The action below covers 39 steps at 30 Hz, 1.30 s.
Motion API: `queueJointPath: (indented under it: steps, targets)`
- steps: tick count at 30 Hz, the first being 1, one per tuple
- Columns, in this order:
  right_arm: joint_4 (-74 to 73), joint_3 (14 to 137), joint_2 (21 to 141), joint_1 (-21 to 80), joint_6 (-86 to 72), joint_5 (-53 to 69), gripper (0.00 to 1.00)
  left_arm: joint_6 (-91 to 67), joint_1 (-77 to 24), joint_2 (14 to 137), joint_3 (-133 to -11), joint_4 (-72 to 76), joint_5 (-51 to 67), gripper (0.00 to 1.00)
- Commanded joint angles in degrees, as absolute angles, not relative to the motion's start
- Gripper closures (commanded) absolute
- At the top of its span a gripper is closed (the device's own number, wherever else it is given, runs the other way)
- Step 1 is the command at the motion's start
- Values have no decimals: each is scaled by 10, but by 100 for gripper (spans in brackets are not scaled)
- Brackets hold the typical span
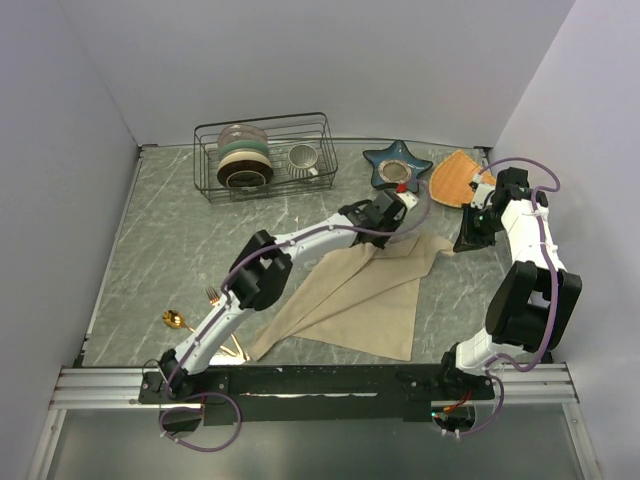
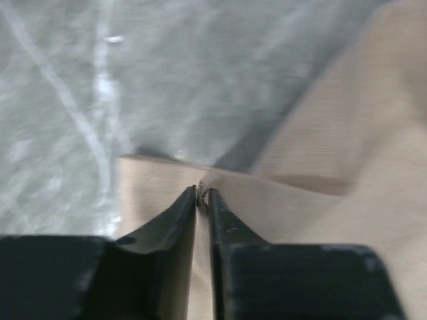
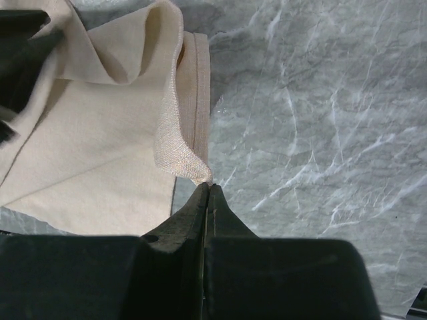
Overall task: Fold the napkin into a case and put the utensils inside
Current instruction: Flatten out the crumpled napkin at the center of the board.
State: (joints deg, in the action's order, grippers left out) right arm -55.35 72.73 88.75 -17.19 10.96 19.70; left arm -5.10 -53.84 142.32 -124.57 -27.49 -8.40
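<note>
Left pincer (image 2: 202,195) first: jaws drawn narrow, nipping a raised edge of the napkin (image 2: 347,173) right at the tips, with only a sliver of cloth between them. Over to the right pincer (image 3: 208,190): jaws pressed fully together, a corner of the same cloth caught at the very tips. So both arms have a hold along the napkin's far edge. The rest of it lies rumpled and partly doubled over on the table (image 3: 320,120), in the middle between the arms. No case yet by the look of it; this reads as early folding. The spoon (image 1: 175,320) and fork (image 1: 212,296) lie with their handle ends right by the cloth, near the left arm's base, untouched. The orange mat (image 1: 455,180) sits just beyond the right pincer.

How to do this one well: both grips are shallow, so lift gently and together. Hold the edge taut between the two pincers without tugging it out of either. Carry it level toward the near edge, line up corner on corner, and lay it flat before letting go. Pull unevenly and the crease comes out skewed.
</note>
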Motion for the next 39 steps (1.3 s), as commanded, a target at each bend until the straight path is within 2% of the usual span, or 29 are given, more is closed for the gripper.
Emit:
queueJointPath:
  steps: [1,2,3,8,16,21,32,39]
  targets:
    - [-555,745,891,-178,108,213,100,-56,-497,1340,-1231,-275,-81,88]
    - [-555,751,893,-178,107,218,100,-56,-491,1319,-1223,-276,-77,97]
    - [-556,755,894,-177,107,221,100,-55,-485,1310,-1212,-279,-74,99]
    - [-561,774,901,-178,105,230,100,-59,-440,1257,-1174,-287,-34,99]
    - [-562,773,899,-176,106,240,100,-60,-429,1250,-1148,-290,46,99]
    - [-569,780,896,-176,117,234,100,-51,-400,1184,-1074,-259,101,99]
    - [-579,804,887,-177,122,247,100,-8,-321,1026,-977,-312,194,99]
    - [-590,894,855,-172,128,284,100,23,-260,939,-999,-343,207,99]
